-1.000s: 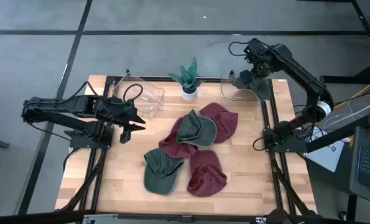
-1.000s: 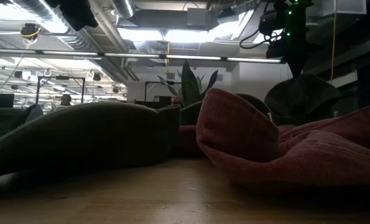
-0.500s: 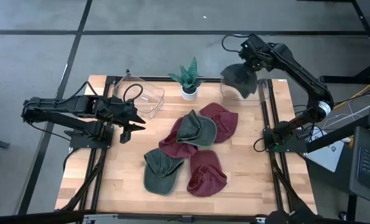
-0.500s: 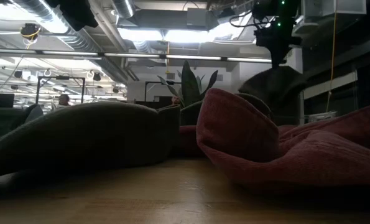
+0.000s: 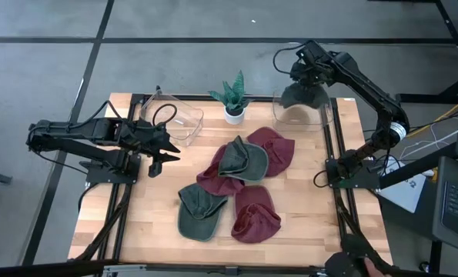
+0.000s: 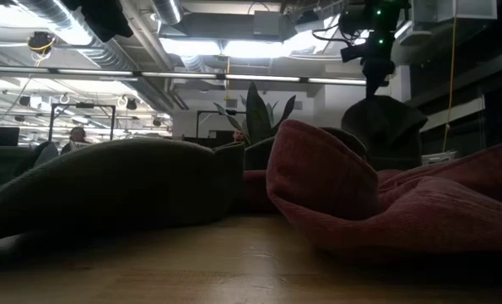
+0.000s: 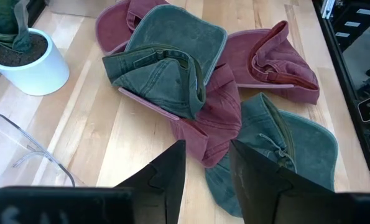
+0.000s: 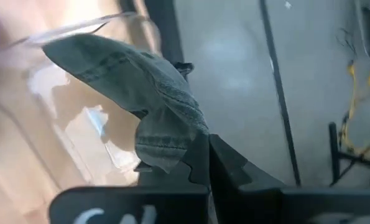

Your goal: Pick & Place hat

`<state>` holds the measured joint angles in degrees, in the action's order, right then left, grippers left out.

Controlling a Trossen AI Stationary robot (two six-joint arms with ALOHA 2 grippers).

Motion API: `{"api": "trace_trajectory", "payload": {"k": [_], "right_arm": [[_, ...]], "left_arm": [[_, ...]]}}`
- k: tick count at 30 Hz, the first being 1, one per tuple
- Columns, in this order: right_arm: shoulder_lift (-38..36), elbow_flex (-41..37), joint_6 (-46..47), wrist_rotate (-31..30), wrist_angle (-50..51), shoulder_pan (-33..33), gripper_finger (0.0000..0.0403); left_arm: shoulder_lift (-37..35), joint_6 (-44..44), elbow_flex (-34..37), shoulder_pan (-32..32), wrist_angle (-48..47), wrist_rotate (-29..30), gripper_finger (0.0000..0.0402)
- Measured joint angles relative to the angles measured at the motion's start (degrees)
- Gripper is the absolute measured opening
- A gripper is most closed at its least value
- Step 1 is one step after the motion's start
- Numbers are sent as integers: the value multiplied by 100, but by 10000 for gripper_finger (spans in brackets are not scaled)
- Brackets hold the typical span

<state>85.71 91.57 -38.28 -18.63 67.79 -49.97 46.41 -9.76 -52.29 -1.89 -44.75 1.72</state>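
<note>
Cap: your right gripper (image 5: 304,78) has swung the green cap (image 5: 303,95) back over the clear bin (image 5: 298,115), fingers pinched on it.
Meaning: release looks next.
Left gripper (image 5: 158,146): fingers narrowly parted, idle over the surface (image 5: 136,215).

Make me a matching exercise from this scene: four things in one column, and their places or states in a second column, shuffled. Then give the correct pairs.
Things
1. right gripper
2. left gripper
3. potted plant
4. left clear bin

Places or states
A. stands at the table's far edge between the two clear bins
B. shut on a green hat, held over the right clear bin
C. holds no hat
D. open, waiting over the table's left side, away from the hat pile

Pairs: 1-B, 2-D, 3-A, 4-C
</note>
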Motion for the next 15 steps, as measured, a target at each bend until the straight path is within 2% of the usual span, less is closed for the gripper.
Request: {"api": "trace_trajectory", "payload": {"k": [6, 15], "right_arm": [[7, -2, -418, 626, 89, -381, 0], [381, -4, -203, 531, 33, -459, 0]], "left_arm": [[0, 0, -2, 0, 0, 0, 117], [0, 0, 0, 0, 0, 0, 119]]}}
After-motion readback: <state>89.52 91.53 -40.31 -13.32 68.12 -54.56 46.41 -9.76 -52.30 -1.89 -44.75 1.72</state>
